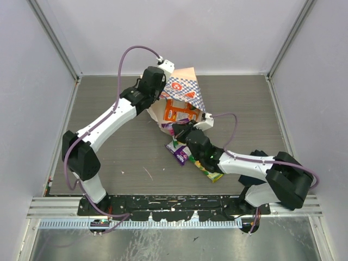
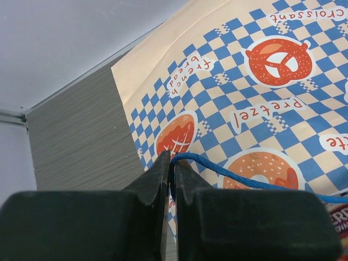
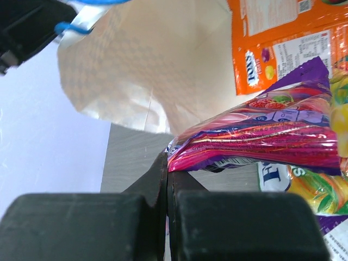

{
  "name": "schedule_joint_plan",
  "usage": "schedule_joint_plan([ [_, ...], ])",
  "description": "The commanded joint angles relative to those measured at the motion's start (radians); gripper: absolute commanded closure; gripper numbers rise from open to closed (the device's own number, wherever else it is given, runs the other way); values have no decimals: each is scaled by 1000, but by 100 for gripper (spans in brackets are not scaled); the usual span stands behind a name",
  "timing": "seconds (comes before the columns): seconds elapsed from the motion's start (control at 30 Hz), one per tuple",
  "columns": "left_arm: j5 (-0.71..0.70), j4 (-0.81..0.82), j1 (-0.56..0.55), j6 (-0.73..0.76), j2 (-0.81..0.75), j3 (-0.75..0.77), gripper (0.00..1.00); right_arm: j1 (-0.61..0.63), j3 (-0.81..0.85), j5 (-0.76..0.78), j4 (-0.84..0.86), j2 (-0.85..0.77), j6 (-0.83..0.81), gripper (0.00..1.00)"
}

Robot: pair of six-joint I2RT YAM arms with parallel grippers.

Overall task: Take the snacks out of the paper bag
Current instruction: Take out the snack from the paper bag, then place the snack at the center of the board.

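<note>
Left jaws pinch shut on the blue cord [image 2: 234, 173], holding the bag [image 1: 185, 92] up at upper centre. Right jaws clamp a purple packet [image 3: 261, 136] by its edge at the bag mouth, mid-frame. Packets are likely light, floppy and slick: take a sealed edge. More packets [image 1: 182, 153] lie on the table [image 1: 244, 109].

Snacks [image 1: 184, 112] thick across paper bag [image 1: 185, 89] mouth.

Matt paper bag [image 1: 182, 89]; glossy plastic snacks [image 3: 261, 136]; rough wood-grain table [image 1: 244, 109].
</note>
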Motion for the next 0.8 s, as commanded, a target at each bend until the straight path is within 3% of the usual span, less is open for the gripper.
schedule_joint_plan([
  [0.0, -33, 41, 11, -3, 3, 54, 93, 52, 20, -45, -9, -73, -98, 99],
  [0.27, -51, 36, 12, -22, 15, 55, 93, 183, 82, -199, -51, -59, -245, 99],
  [0.6, -61, -3, 13, -24, 6, 37, 94, 183, -60, -297, 32, 130, -165, 98],
  [0.67, -67, 0, 13, -23, -5, 21, 94, 182, -77, -314, 31, 139, -156, 83],
  [0.77, -73, 12, 12, -24, -23, -9, 93, 180, -85, -278, -19, 111, -159, 38],
])
